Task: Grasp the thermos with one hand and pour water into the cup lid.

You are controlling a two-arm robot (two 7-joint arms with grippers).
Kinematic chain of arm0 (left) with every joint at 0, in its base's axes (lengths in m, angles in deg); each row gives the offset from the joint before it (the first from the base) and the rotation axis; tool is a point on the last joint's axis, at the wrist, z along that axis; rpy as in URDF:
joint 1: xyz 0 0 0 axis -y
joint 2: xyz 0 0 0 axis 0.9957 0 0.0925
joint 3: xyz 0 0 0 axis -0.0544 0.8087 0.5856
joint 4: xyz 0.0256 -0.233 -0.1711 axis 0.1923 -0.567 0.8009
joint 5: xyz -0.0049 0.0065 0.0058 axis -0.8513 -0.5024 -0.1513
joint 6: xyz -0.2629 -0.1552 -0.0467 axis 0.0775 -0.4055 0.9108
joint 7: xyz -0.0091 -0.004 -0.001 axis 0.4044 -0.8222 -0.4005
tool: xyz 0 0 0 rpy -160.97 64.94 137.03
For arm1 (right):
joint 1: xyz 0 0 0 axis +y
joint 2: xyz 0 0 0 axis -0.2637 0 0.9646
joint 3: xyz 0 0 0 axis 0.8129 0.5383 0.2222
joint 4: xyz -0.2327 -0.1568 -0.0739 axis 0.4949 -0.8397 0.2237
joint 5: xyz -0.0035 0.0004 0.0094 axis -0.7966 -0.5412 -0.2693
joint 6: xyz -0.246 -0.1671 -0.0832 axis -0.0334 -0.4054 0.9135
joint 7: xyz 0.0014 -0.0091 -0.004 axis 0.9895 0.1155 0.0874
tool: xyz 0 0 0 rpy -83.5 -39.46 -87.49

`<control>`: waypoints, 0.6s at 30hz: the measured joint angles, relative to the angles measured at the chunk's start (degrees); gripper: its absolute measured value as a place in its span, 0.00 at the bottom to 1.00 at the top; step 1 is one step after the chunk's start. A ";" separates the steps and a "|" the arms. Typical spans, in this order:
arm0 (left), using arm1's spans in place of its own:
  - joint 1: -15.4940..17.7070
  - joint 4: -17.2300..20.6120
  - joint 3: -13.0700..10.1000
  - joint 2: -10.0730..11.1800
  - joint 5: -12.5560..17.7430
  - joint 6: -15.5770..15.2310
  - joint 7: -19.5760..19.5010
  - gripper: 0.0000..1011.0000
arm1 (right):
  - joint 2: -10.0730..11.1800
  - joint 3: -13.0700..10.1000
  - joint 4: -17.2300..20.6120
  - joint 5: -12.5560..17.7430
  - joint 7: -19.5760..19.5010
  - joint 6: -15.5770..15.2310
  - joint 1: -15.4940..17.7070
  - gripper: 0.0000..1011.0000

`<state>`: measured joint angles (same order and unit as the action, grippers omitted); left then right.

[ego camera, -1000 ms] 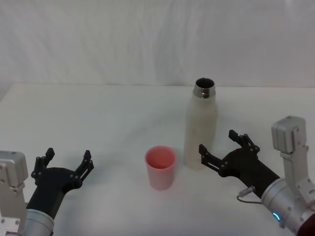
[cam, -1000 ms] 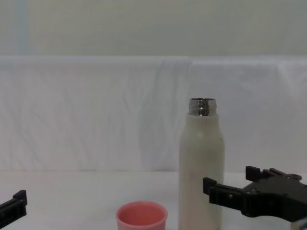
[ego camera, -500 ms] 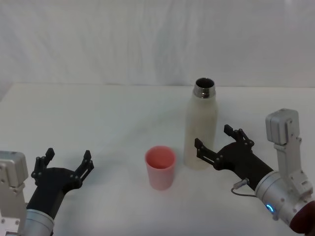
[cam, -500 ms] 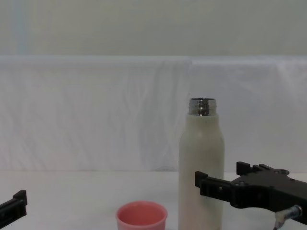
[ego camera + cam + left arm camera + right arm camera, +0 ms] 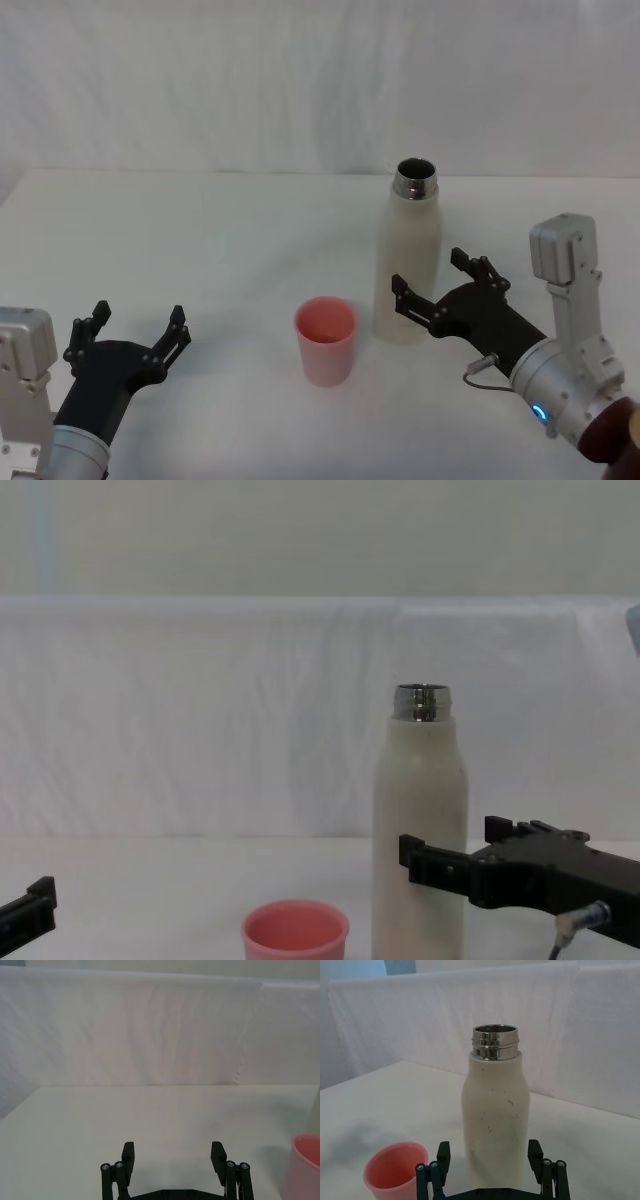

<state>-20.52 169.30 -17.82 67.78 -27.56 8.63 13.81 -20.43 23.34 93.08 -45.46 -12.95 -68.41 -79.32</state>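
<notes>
Our right gripper (image 5: 432, 284) at the thermos (image 5: 410, 255)

We see its jaws spread around the upright thermos' lower body, not gripping; the cup lid (image 5: 325, 340) stands just beside on the worktop (image 5: 200, 240); left gripper (image 5: 132, 331) open, idle.

Head looks down, chest level; both share thermos (image 5: 408, 260).

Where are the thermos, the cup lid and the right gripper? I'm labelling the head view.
thermos (image 5: 408, 270), head view, middle of its cream body.
cup lid (image 5: 326, 343), head view, pink outer wall.
right gripper (image 5: 438, 279), head view, midway between its open fingertips, around the thermos.
</notes>
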 joint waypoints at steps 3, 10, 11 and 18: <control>0.00 0.00 0.00 0.00 0.00 0.00 0.00 0.99 | -0.24 0.15 -0.56 -0.06 -0.04 0.02 -0.54 0.99; 0.00 0.00 0.00 0.00 0.00 0.00 0.00 0.99 | -0.99 0.36 -2.01 -0.09 -0.14 0.23 -1.86 0.99; 0.00 0.00 0.00 0.00 0.00 0.00 0.00 0.99 | -1.14 0.39 -2.28 -0.08 -0.14 0.28 -2.10 0.99; 0.00 0.00 0.00 0.00 0.00 0.00 0.00 0.99 | -1.62 0.62 -3.21 -0.05 -0.24 0.34 -3.03 0.99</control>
<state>-20.52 169.30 -17.82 67.78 -27.56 8.63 13.81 -22.05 23.97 89.87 -45.51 -13.20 -68.07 -82.35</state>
